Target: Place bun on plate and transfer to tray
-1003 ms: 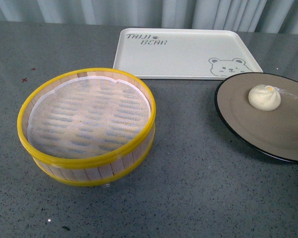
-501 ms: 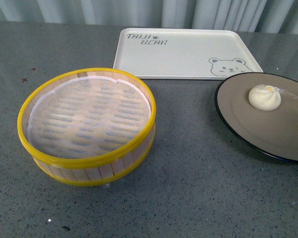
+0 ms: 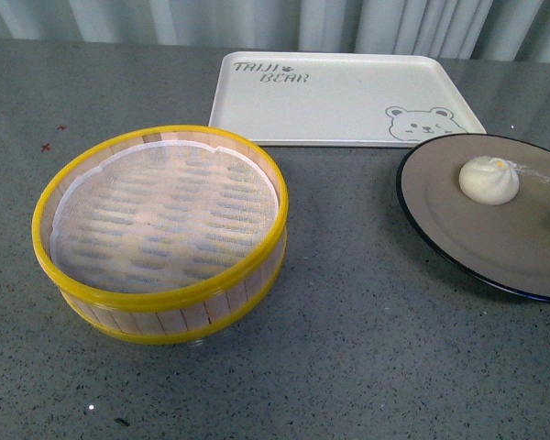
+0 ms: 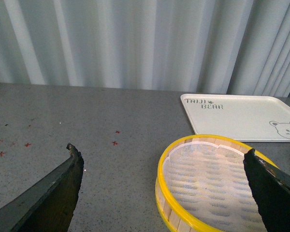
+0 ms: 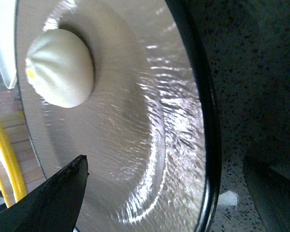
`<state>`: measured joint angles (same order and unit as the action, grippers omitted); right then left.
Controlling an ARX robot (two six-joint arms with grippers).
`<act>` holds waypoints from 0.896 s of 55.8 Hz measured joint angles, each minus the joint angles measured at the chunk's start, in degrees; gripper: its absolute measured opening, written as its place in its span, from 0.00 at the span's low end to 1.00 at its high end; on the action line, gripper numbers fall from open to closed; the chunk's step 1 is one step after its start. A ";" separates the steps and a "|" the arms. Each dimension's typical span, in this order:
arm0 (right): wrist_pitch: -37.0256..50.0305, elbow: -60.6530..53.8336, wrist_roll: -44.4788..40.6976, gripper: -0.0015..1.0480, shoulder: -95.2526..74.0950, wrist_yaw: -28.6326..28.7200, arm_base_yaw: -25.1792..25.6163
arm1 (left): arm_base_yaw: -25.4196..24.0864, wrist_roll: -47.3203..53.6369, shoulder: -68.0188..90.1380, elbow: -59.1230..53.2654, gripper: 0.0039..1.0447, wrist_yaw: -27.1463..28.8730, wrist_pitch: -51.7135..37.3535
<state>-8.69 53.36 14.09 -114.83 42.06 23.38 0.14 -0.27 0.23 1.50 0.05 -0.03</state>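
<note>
The cream-white bun [image 3: 489, 180] sits on the grey-brown plate [image 3: 458, 229] with a black rim, at the right of the table. The cream tray [image 3: 339, 101] with "TAIJI BEAR" and a bear face lies behind, empty. Neither gripper shows in the front view. In the right wrist view my right gripper [image 5: 166, 166] is open, low over the plate's edge, with the black rim [image 5: 210, 145] between the jaws and the bun [image 5: 63, 67] further in on the plate. In the left wrist view my left gripper [image 4: 164, 159] is open and empty above the table, near the steamer.
A yellow-rimmed bamboo steamer basket [image 3: 160, 302] with a white cloth liner stands at the front left, empty; it also shows in the left wrist view [image 4: 159, 183]. The grey speckled table [image 3: 367, 348] has small red marks at the far left. Pale curtains hang behind.
</note>
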 joint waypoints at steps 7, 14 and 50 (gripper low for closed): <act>-0.02 1.46 1.68 0.89 -1.51 0.00 -0.96 | 0.00 0.00 -0.02 0.00 0.94 -0.02 0.00; -0.09 2.91 3.06 0.72 -2.69 -1.16 -1.68 | 0.00 0.00 -0.02 0.00 0.94 -0.02 0.00; 1.49 1.84 9.53 0.03 -0.74 1.97 -1.84 | 0.00 0.00 -0.02 0.00 0.94 0.02 0.00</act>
<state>-7.20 55.20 23.62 -115.57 44.03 21.54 0.14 -0.27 0.21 1.50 0.08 -0.03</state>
